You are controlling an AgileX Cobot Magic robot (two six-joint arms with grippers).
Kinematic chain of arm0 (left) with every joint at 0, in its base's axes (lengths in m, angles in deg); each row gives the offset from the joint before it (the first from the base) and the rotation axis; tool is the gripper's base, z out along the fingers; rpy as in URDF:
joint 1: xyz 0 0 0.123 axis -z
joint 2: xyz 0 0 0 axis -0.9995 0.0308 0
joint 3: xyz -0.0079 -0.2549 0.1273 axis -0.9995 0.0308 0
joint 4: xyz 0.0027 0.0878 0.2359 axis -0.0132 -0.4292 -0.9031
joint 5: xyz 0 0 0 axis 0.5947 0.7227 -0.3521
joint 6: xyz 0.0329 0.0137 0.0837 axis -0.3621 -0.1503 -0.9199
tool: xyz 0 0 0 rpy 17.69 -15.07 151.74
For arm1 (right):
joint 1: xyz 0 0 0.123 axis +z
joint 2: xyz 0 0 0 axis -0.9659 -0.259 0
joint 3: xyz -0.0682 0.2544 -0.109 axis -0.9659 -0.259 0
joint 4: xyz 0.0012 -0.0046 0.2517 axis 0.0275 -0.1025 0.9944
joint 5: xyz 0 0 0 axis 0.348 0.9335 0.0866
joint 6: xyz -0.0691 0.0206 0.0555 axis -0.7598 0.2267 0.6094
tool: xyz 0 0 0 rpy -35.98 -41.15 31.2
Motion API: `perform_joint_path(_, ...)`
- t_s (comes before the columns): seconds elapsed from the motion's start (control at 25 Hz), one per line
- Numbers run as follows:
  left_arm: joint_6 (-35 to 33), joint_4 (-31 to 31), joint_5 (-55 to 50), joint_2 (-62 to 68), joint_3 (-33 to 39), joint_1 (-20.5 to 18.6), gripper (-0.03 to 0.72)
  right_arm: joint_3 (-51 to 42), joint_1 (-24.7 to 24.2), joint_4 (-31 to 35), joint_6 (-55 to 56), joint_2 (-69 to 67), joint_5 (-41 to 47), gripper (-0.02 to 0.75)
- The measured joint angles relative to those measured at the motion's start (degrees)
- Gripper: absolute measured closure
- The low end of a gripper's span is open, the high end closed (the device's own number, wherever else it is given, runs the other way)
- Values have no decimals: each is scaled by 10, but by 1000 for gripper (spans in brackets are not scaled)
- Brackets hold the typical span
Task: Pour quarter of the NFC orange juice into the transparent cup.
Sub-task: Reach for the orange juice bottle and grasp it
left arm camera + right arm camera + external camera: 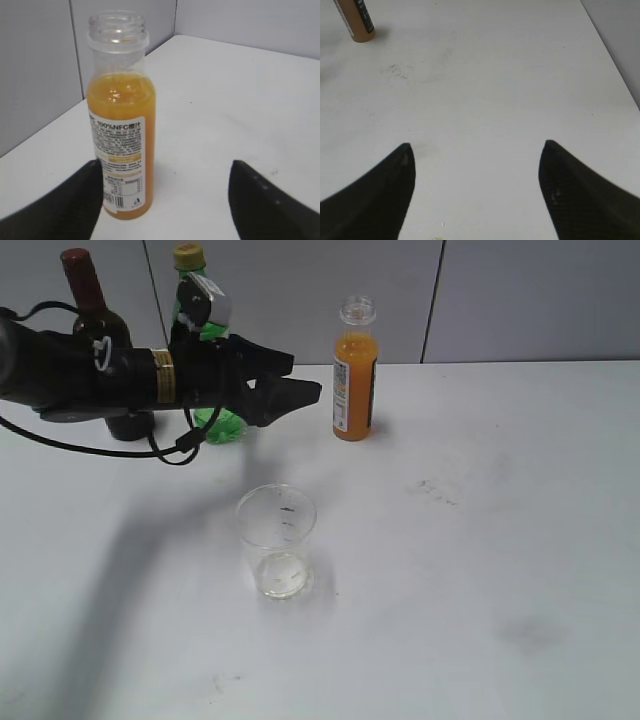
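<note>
The NFC orange juice point(355, 380) stood upright on the tabletop point(480, 540), beyond the transparent cup point(277, 540). The left gripper point(300, 390), nearer the bottle, hovered beside it, fingers point(60, 210) spread wide and empty; the right gripper's point(475, 165) fingers were likewise apart.

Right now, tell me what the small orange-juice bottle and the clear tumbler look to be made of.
Small capless orange-juice bottle: apparently clear glossy plastic, since its threaded neck shows through, with a printed paper-like label. Clear tapered tumbler: thin transparent plastic, probably, with faint smudges; glass can't be excluded.
</note>
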Motion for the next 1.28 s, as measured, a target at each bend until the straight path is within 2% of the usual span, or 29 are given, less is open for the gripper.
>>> perform_joint_path(0.2, 0, 6, -6, 53, -62, 12, 94, 0, 0, 0, 0, 0, 0, 148)
perform_joint_path(0.36, 0, 30, -9, 85, -84, 18, 91, 0, 0, 0, 0, 0, 0, 148)
perform_joint_path(0.56, 0, 38, -32, 109, -110, 32, 23, 0, 0, 0, 1, 0, 0, 148)
perform_joint_path(0.72, 1, 40, -48, 127, -138, 50, 8, 0, 0, 0, 0, 0, 0, 148)
perform_joint_path(1.12, 1, 103, -83, 127, -146, 67, 7, 0, 0, 0, 1, 0, -1, 148)
perform_joint_path(1.28, 1, 114, -130, 127, -150, 69, 7, 0, 0, 0, 0, 0, 0, 148)
